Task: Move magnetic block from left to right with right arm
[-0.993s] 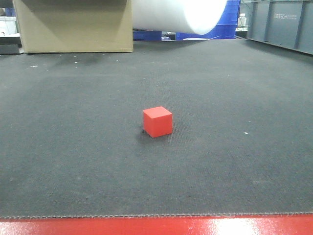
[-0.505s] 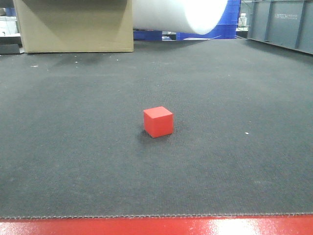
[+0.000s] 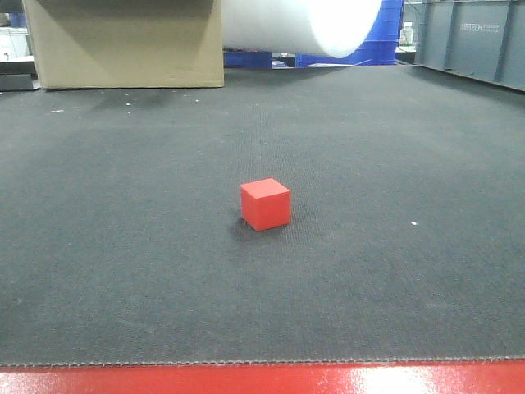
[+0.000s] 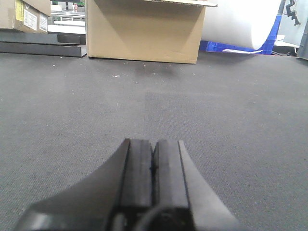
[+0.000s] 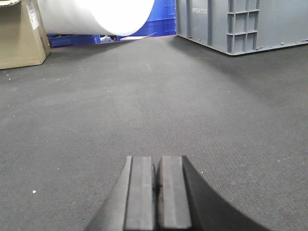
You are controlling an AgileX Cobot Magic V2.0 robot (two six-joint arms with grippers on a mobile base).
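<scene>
A dark woven mat (image 3: pixel 123 246) covers the whole work surface, and along its near edge a glossy red strip (image 3: pixel 262 382) of the table shows. At the far left stands a large tan cardboard box (image 3: pixel 123 45) resting on the mat, and just beside it to the right lies a big white roll (image 3: pixel 303 23), with blue crates (image 3: pixel 385 37) behind it. Off to the far right sits a grey plastic crate (image 5: pixel 240 24) with ribbed walls, well apart from the box.
</scene>
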